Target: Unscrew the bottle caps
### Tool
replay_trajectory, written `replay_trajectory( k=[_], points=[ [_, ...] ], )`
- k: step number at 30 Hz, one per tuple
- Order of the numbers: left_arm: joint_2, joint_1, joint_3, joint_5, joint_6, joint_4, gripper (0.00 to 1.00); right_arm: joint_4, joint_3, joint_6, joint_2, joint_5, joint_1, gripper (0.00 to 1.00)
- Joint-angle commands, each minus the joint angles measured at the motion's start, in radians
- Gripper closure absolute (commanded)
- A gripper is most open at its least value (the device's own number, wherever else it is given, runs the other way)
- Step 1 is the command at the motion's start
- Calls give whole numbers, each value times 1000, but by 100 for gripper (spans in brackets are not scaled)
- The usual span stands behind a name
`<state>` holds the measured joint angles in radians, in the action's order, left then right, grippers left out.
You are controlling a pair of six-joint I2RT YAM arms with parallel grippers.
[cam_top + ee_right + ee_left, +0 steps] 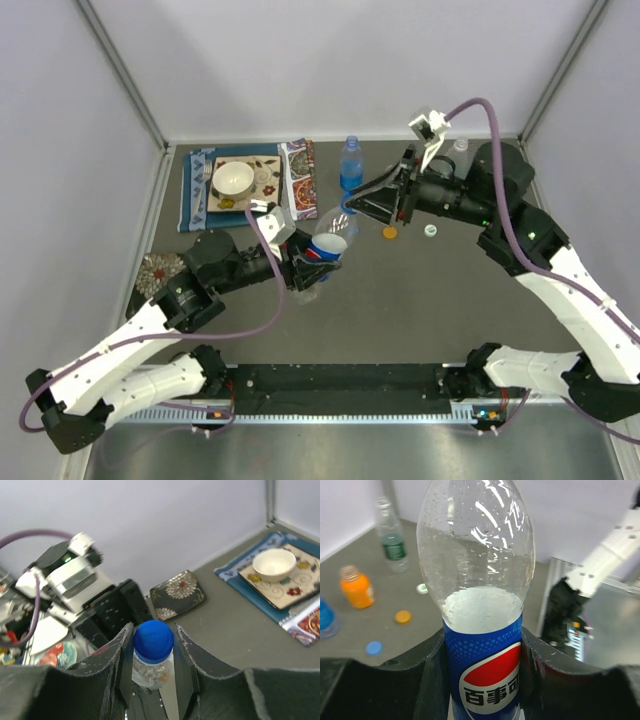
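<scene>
1. Left gripper (482, 647): clamped on the cola bottle (480, 580). In the left wrist view both fingers (432, 680) press on the blue label, one on each side. The bottle is clear above the label.

2. Right gripper (153, 630): closed on the blue cap (153, 639), which sits on the neck of the same bottle. In the right wrist view the cap is snug between the two fingers (187, 662).

3. Bottle position: from the top camera I see the cola bottle held off the table (420, 300), left of centre. It is tilted, with its base toward the near left and its cap toward the far right, between the two grippers.

4. Other bottles:
- A second blue-label bottle (350, 170) stands upright, far centre.
- The left wrist view shows an orange bottle (356, 587) with an open neck.
- A greenish bottle (391, 537) stands beyond it, near the wall.

5. Loose caps on the table, all apart from one another:
- An orange cap (390, 233) lies beside the right gripper.
- A white cap (430, 232) lies just to its right.
- A loose blue cap (373, 647) shows in the left wrist view.

6. Other items:
- A white bowl (232, 178) sits on a patterned mat (195, 190) at the far left.
- A dark flowered dish (160, 270) lies nearer, by the left wall.
</scene>
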<state>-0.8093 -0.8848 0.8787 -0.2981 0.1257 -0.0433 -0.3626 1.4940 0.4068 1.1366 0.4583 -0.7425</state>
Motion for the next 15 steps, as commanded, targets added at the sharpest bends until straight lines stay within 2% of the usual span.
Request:
replay_trajectory(
  k=[1, 5, 9, 15],
  points=[
    [-31, 16, 100, -433, 81, 132, 60, -9, -15, -161, -3, 322, -11, 100],
    [-63, 40, 108, -564, 153, 183, 61, -10, -28, -255, -44, 486, -11, 100],
    [-86, 82, 95, -694, 293, 330, 61, -6, -31, -301, -77, 624, -9, 100],
    [-96, 109, 74, -759, 431, 477, 61, -6, -52, -336, -106, 756, -9, 100]
  ],
)
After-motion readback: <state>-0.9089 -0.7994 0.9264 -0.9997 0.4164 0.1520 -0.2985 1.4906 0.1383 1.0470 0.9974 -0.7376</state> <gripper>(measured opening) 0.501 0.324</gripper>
